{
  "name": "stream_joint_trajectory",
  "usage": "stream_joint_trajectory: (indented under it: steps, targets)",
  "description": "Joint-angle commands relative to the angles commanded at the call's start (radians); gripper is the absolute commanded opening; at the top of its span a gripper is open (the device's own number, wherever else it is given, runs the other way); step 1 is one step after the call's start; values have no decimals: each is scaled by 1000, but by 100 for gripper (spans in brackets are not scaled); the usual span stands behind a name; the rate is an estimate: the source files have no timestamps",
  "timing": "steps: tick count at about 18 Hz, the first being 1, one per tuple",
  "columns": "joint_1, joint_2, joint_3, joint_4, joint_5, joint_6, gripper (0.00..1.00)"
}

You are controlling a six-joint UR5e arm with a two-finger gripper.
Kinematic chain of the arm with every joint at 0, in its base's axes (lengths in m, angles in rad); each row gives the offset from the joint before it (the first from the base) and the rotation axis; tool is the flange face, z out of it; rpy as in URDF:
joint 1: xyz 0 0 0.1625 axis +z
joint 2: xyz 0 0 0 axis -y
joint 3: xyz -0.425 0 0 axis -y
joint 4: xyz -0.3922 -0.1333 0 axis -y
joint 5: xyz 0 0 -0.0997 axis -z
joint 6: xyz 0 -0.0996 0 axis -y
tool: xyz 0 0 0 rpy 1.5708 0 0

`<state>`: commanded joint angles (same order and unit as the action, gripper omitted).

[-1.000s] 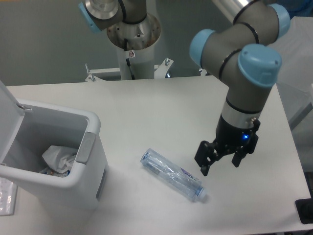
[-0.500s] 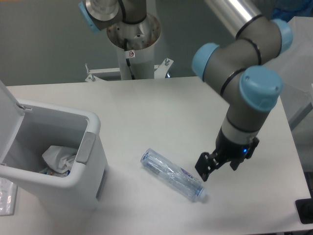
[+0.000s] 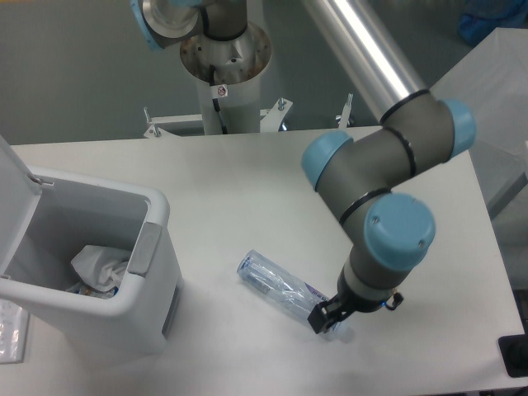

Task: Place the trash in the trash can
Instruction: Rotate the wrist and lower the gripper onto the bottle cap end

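Crushed clear plastic bottle lying on white bench, black gripper above its cap end, jaws' state cannot be told, crumpled white tissue inside open white rectangular bin.

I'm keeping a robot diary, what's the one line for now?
gripper: above bottle cap end | tissue: in bin | bottle: on table

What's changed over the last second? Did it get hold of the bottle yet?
The gripper has dropped down and left to above the cap end of the bottle; whether it has got hold of it yet can't be told, as the jaws' state can't be made out. The bottle hasn't shifted. The tissue still sits in the open bin.
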<state>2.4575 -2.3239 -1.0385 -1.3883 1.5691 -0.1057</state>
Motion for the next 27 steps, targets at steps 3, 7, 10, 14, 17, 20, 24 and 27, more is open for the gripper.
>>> stream_joint_trajectory:
  steps: [3, 7, 10, 14, 17, 20, 24, 27]
  targets:
    - [-3, -22, 12, 0, 16, -44, 100]
    - [-15, -38, 12, 0, 51, -78, 100]
    - [-15, -68, 12, 3, 106, -109, 100]
    - [-15, -88, 20, 8, 123, -157, 98]
    - [-18, -109, 18, 8, 164, -178, 97]
    - [-25, -117, 15, 8, 169, -192, 97]
    - [-34, -124, 6, 9, 170, -207, 94]
    - [-37, -127, 5, 9, 196, -220, 87]
